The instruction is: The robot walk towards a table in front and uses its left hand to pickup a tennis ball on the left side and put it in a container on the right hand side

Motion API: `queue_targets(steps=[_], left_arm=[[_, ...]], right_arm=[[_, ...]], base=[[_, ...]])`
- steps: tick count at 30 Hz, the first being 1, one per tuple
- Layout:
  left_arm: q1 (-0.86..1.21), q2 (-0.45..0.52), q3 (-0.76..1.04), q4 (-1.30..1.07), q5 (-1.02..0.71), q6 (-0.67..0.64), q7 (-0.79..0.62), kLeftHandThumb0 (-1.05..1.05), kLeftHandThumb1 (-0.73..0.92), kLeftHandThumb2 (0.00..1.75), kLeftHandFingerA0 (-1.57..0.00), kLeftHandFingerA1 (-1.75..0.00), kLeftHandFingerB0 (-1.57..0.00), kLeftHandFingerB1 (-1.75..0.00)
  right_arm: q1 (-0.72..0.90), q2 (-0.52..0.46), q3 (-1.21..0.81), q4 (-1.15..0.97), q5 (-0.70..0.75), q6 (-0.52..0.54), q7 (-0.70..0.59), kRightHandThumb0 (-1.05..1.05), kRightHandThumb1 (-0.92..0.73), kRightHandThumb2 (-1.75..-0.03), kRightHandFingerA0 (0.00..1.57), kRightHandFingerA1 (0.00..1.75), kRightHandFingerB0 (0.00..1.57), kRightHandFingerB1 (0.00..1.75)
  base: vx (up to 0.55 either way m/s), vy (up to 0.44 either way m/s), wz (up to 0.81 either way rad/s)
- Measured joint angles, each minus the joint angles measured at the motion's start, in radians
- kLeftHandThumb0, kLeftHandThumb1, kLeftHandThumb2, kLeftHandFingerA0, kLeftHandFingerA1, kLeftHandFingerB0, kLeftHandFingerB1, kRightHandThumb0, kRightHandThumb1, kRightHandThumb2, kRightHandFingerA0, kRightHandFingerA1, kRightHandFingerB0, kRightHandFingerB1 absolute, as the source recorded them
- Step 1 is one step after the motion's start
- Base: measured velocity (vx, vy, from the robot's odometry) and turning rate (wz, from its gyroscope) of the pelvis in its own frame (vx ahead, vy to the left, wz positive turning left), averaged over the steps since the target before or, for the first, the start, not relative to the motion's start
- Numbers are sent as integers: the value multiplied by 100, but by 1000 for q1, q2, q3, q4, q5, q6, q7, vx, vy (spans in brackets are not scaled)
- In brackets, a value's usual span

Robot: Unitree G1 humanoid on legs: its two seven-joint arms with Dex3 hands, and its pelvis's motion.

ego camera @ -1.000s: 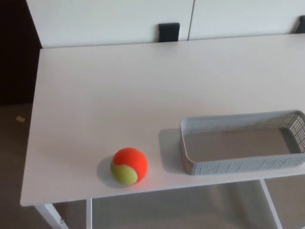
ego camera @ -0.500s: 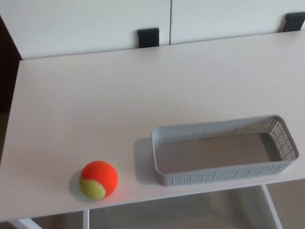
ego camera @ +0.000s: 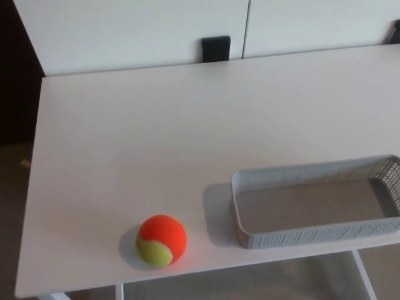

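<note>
Swinging sideways, the view hints the robot is still walking: a round orange-and-yellow tennis ball (ego camera: 162,240) waits on the white counter (ego camera: 156,137) near the grey plastic basket (ego camera: 300,237), no fingers showing.

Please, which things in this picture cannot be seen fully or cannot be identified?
1. Robot's hands: neither shows in the head view, so their state is unknown.
2. Grey basket: its right end is cut off by the picture's right edge.
3. Black object behind the table: its lower part is hidden by the table's far edge; too blurred to identify.
</note>
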Motion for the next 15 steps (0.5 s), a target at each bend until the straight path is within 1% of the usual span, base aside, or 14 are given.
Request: queue_targets(steps=[3,9,10,11,12,15], left_arm=[[4,0,0,-1,0,0,-1,2,42,86,-35,-58,-21,-50],[3,0,0,-1,0,0,-1,2,42,86,-35,-58,-20,-50],[2,0,0,-1,0,0,-1,5,45,88,-24,-56,-11,-48],[2,0,3,-2,-1,0,-1,5,45,88,-24,-56,-11,-48],[6,-1,13,-12,-6,1,-1,7,58,59,-27,-44,-18,-33],[25,-2,80,-62,-27,7,10,7,58,59,-27,-44,-18,-33]], right_arm=[[-5,0,-2,18,0,-6,1,-46,-59,-58,71,53,50,42],[-11,0,-6,26,0,-8,1,-44,-59,-59,71,51,49,42],[-11,0,-6,24,0,-7,1,-45,-60,-58,74,54,51,43],[-11,0,-5,23,0,-7,1,-45,-60,-58,74,54,51,43],[-11,0,-4,23,-1,-7,0,-46,-60,-58,73,54,52,43],[-7,1,0,26,-3,-7,-1,-46,-60,-58,73,54,52,43]], base=[[-9,-77,6],[0,0,0],[0,0,0],[0,0,0],[0,0,0],[0,0,0]])
